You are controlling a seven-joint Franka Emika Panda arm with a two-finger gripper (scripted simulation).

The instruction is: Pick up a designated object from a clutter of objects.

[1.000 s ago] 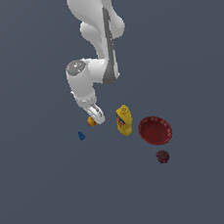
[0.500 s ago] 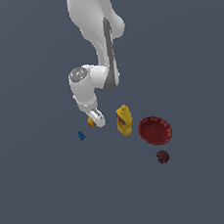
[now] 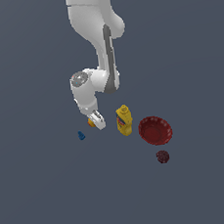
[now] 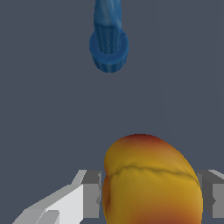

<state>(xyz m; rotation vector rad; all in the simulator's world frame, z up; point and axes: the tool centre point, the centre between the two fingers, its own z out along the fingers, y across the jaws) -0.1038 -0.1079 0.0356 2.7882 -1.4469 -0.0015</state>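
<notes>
The designated orange-yellow fruit [image 3: 91, 121] with a reddish patch lies on the grey floor at the exterior view's left of the clutter. In the wrist view the fruit [image 4: 151, 179] fills the space between my fingers [image 4: 91, 197]. My gripper [image 3: 96, 121] is low over it, jaws open, one on each side of the fruit, very close to its flanks. The rest of the clutter: a yellow mustard bottle [image 3: 124, 120], a red ribbed bowl [image 3: 155, 130], a small dark maroon ball [image 3: 162, 156] and a tiny blue piece [image 3: 80, 135].
The blue piece [image 4: 108, 43] lies a short way beyond the fruit in the wrist view. The yellow bottle stands close to the gripper on the exterior view's right. The grey floor [image 3: 55, 199] runs flat all around.
The arm has come down and the gripper has lowered around the orange fruit. The objects on the floor have not moved.
</notes>
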